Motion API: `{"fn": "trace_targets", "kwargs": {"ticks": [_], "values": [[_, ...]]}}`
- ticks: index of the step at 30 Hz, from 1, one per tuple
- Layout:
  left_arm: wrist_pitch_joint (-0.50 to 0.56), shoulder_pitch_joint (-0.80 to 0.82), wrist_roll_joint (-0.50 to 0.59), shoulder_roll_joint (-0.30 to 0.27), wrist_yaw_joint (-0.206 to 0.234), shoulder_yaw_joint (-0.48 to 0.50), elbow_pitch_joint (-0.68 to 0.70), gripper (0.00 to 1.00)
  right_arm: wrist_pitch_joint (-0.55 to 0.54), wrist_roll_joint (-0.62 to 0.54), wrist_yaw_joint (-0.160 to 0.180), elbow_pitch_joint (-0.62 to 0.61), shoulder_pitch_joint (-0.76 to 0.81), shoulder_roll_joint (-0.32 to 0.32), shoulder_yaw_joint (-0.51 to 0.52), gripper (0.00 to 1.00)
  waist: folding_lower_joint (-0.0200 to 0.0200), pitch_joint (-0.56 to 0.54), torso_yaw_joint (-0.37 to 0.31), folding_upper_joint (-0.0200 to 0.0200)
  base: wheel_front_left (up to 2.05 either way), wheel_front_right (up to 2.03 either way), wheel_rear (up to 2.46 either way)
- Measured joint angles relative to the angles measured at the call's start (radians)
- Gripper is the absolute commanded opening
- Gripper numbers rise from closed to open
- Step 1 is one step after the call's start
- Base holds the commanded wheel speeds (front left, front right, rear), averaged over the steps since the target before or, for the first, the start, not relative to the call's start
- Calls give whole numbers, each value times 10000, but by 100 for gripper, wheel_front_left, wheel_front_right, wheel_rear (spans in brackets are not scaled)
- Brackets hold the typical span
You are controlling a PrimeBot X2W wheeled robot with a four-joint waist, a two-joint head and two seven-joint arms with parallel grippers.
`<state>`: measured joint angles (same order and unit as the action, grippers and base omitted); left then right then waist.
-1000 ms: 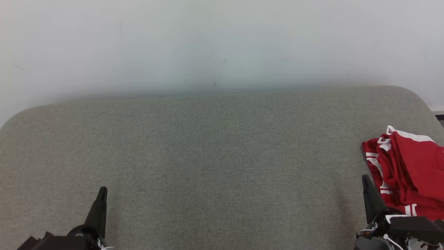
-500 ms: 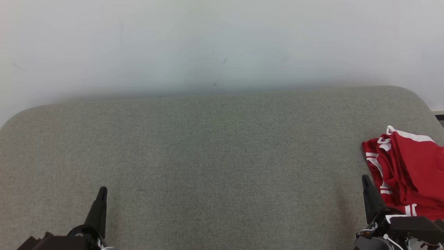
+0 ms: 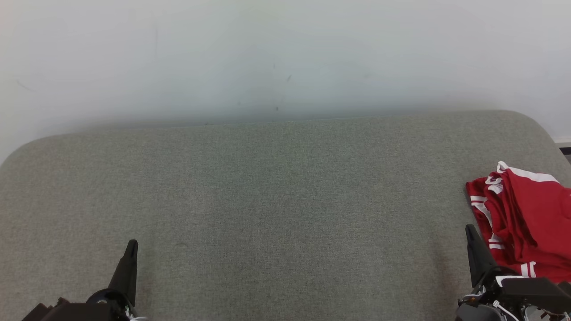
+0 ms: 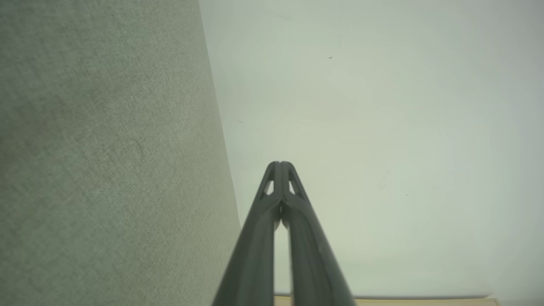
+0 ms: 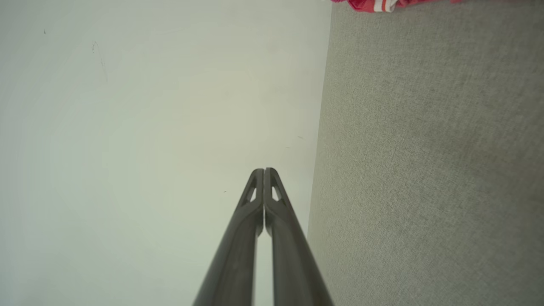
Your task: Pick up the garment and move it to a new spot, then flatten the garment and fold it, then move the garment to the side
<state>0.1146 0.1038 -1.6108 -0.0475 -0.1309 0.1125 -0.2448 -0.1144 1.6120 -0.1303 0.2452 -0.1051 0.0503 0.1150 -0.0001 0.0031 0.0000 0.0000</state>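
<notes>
Lying garment: crumpled red cloth garment with white stripes [image 3: 524, 223], at the right edge of the grey fabric-covered worktop [image 3: 285, 200].
Open room: wide stretch of worktop between the claws.
Left claw [image 3: 132, 244]: fingers pressed together, near edge.
Right claw [image 3: 469, 228]: fingers pressed together, just beside garment.
Far edge: pale wall [image 3: 285, 58].

Head overhead; wrists low, toward wall [image 4: 382, 127]

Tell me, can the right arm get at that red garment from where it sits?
Probably yes. The garment lies crumpled right beside the right gripper, with only bare cushion between. The jaws are shut, so they would have to open first.
</notes>
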Motion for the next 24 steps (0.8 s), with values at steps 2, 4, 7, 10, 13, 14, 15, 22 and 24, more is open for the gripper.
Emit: {"fn": "trace_targets", "kwargs": {"ticks": [2, 4, 7, 10, 13, 14, 15, 22, 24], "values": [[0, 0, 0, 0, 0, 0, 0, 0, 0, 2, 0, 0, 0, 0, 0, 0, 0, 0, 0, 0, 0, 0, 0], [0, 0, 0, 0, 0, 0, 0, 0, 0, 2, 0, 0, 0, 0, 0, 0, 0, 0, 0, 0, 0, 0, 0], [0, 0, 0, 0, 0, 0, 0, 0, 0, 2, 0, 0, 0, 0, 0, 0, 0, 0, 0, 0, 0, 0, 0], [0, 0, 0, 0, 0, 0, 0, 0, 0, 0, 0, 0, 0, 0, 0, 0, 0, 0, 0, 0, 0, 0, 0], [0, 0, 0, 0, 0, 0, 0, 0, 0, 2, 0, 0, 0, 0, 0, 0, 0, 0, 0, 0, 0, 0, 0], [0, 0, 0, 0, 0, 0, 0, 0, 0, 2, 0, 0, 0, 0, 0, 0, 0, 0, 0, 0, 0, 0, 0], [0, 0, 0, 0, 0, 0, 0, 0, 0, 2, 0, 0, 0, 0, 0, 0, 0, 0, 0, 0, 0, 0, 0], [0, 0, 0, 0, 0, 0, 0, 0, 0, 2, 0, 0, 0, 0, 0, 0, 1, 0, 0, 0, 0, 0, 0], [0, 0, 0, 0, 0, 0, 0, 0, 0, 2, 0, 0, 0, 0, 0, 0, 2, 0, 0, 0, 0, 0, 0]]}}
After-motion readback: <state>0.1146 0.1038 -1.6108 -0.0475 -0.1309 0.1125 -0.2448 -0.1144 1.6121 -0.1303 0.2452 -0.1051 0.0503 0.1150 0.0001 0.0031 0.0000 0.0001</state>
